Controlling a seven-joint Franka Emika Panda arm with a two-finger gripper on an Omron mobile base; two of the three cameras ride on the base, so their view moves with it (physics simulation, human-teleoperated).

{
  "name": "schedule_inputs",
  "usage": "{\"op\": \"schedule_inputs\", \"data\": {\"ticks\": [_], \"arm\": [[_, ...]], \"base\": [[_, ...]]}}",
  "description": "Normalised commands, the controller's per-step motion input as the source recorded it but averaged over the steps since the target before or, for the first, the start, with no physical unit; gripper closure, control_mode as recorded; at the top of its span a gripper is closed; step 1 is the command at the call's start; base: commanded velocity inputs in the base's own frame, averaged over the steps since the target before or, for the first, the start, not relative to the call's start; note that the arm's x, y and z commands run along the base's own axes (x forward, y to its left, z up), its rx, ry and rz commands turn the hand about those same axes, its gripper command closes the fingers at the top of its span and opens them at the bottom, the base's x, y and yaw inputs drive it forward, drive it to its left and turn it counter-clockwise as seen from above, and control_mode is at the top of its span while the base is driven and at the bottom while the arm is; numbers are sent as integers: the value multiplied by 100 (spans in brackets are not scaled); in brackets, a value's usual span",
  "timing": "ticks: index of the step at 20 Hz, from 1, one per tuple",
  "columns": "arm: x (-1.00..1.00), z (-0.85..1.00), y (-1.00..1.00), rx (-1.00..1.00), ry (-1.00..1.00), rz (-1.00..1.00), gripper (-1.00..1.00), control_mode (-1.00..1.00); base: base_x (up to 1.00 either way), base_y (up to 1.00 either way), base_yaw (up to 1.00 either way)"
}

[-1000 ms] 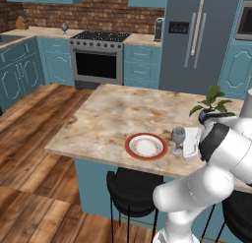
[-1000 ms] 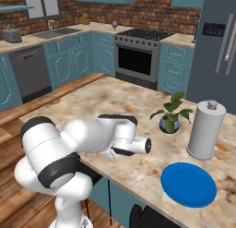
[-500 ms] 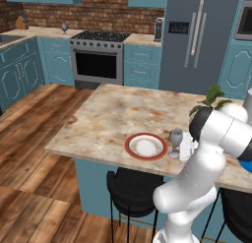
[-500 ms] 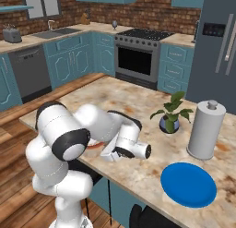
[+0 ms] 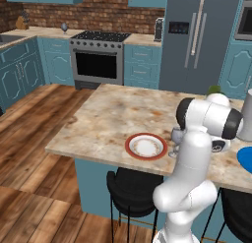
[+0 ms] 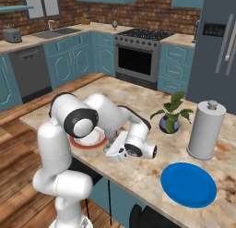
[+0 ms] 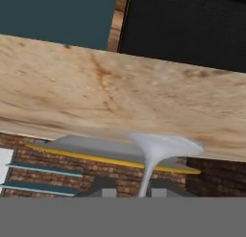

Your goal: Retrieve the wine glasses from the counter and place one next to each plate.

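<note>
Left base view: white plate with red-brown rim [image 5: 145, 146] near the front edge of the island counter [image 5: 108, 116]. Just right of it, a grey stemmed wine glass [image 5: 175, 138], upright, foot on the stone, half masked by the arm. Probably brought here to stand beside this plate, as the task wants. Edge of the solid blue plate [image 5: 245, 160] at the far right. A second small glass [image 5: 64, 26] far off on the back counter beside the stove, not yet fetched.

Right base view: gripper [image 6: 112, 151] low over the counter beside the rimmed plate [image 6: 91, 140], wrist folded down by the glass. Blue plate [image 6: 188, 184] well apart to the right, no glass beside it. Potted plant [image 6: 170, 115] and paper towel roll [image 6: 205, 130] behind.

Hand view: picture rolled upside down. Thin stem and round foot of the glass [image 7: 154, 153] running between the fingertips [image 7: 101, 189]. Fingers apart, with a gap between them and the stem.
</note>
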Motion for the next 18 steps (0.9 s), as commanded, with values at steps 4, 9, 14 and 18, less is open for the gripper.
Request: {"op": "schedule_inputs", "data": {"ticks": [4, 9, 14, 18], "arm": [[0, -14, 0, 0, -11, 5, -100, -100], [-23, -4, 0, 0, -9, 1, -100, -100], [-10, 0, -1, 0, 1, 0, -100, -100], [-16, 3, -29, 4, 4, -6, -100, -100]], "base": [[0, 0, 0], [0, 0, 0], [0, 0, 0], [0, 0, 0]]}}
